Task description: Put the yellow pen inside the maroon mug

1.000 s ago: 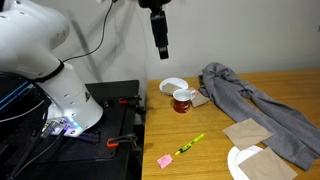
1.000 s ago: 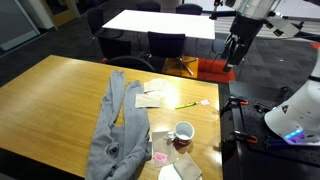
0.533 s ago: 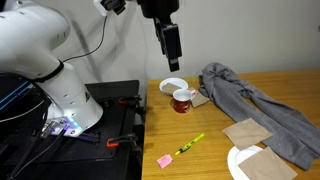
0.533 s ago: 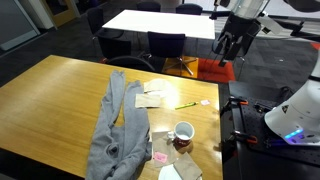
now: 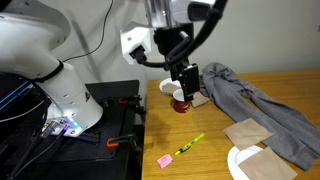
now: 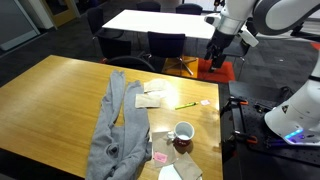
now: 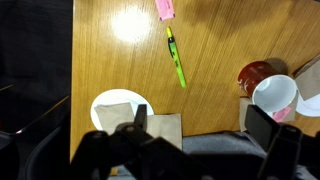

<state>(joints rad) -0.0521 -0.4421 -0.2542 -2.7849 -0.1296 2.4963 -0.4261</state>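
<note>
The yellow pen [image 5: 190, 145] lies flat on the wooden table, near the edge; it also shows in the other exterior view [image 6: 185, 105] and the wrist view [image 7: 176, 58]. The maroon mug [image 5: 182, 101] stands upright, apart from the pen, and shows in the other views too [image 6: 184, 133] [image 7: 258, 75]. My gripper [image 5: 188, 80] hangs open and empty in the air above the table, close over the mug in an exterior view. It shows high beyond the table [image 6: 215, 55] from the opposite side. Both fingers frame the wrist view [image 7: 200, 125].
A white plate [image 5: 172, 86] sits beside the mug. A pink paper square [image 5: 164, 160] lies near the pen. A grey cloth [image 5: 250, 100] sprawls across the table. A brown paper [image 5: 245, 132] and a white plate [image 5: 250, 163] lie nearby. A black stand [image 5: 115, 110] borders the table.
The arm has swung down from high above and the gripper now hangs lower, closer over the mug and plate. The pen and mug have not moved.
</note>
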